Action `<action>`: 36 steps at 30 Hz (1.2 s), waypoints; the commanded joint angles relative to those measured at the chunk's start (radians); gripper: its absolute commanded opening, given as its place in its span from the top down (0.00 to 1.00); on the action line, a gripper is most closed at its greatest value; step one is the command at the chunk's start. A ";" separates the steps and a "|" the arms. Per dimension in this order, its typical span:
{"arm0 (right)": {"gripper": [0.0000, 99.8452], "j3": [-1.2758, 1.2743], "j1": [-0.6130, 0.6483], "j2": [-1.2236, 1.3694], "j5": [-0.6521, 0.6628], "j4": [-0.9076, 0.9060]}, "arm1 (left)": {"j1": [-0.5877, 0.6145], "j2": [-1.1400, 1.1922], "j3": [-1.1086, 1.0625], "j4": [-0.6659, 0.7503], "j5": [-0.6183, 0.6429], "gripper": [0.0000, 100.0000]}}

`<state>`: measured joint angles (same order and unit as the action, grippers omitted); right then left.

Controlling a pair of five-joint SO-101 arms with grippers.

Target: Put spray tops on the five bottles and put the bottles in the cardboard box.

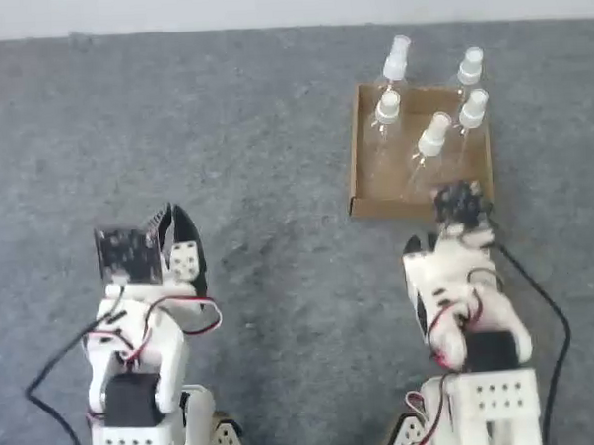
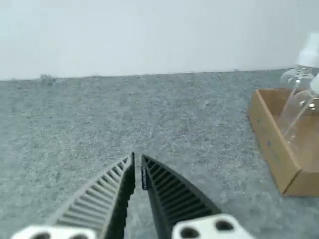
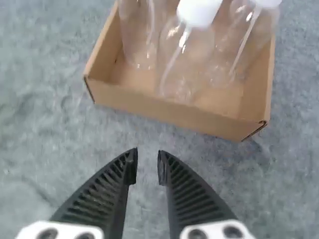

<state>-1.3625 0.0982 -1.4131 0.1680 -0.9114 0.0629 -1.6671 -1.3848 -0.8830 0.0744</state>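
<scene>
The cardboard box (image 1: pixel 354 151) sits on the grey carpet at the back right, with several clear bottles (image 1: pixel 434 138) standing upright inside, each wearing a white spray top (image 1: pixel 398 55). My right gripper (image 1: pixel 459 202) hovers just in front of the box's near wall (image 3: pixel 174 112); in its wrist view the gripper (image 3: pixel 147 162) is slightly open with nothing between the fingers, and the bottles (image 3: pixel 182 74) stand just beyond. My left gripper (image 1: pixel 172 216) is at the left, well away from the box; up close the gripper (image 2: pixel 138 163) is shut and empty. The box (image 2: pixel 271 144) and a bottle (image 2: pixel 299 99) lie far to its side.
Grey carpet (image 1: pixel 254 136) covers the table up to a pale wall (image 2: pixel 149 35) at the back. Black cables (image 1: pixel 547 300) trail from both arm bases at the front edge.
</scene>
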 commanded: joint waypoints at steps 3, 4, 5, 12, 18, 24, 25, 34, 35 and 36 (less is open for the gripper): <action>0.99 -0.180 -0.001 -0.220 0.097 -0.007 | 0.003 -0.150 -0.203 0.003 -0.025 0.99; 0.99 -0.215 -0.001 -0.254 0.101 -0.007 | 0.003 -0.144 -0.217 0.003 -0.026 0.99; 0.99 -0.242 -0.001 -0.289 0.101 -0.007 | 0.003 -0.144 -0.231 0.003 -0.028 0.99; 0.99 -0.321 -0.001 -0.398 0.095 -0.097 | 0.003 -0.140 -0.302 -0.057 -0.028 0.99; 0.99 -0.321 -0.001 -0.390 0.101 -0.208 | 0.003 -0.141 -0.302 -0.354 -0.028 0.99; 0.99 -0.321 -0.001 -0.390 0.101 -0.357 | 0.003 -0.143 -0.302 -0.371 -0.028 0.99; 0.99 -0.321 -0.001 -0.390 0.101 -0.360 | 0.003 -0.143 -0.302 -0.371 -0.028 0.99; 0.99 -0.321 -0.001 -0.386 0.101 -0.364 | 0.003 -0.143 -0.302 -0.371 -0.028 0.99; 0.99 -0.321 -0.001 -0.381 0.101 -0.364 | 0.003 -0.143 -0.302 -0.371 -0.028 0.99; 0.99 -0.321 -0.001 -0.380 0.101 -0.364 | 0.003 -0.143 -0.302 -0.371 -0.028 0.99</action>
<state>-1.6602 0.1013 -1.7875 0.2555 -1.2689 0.0629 -1.8021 -1.6962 -1.2513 0.0560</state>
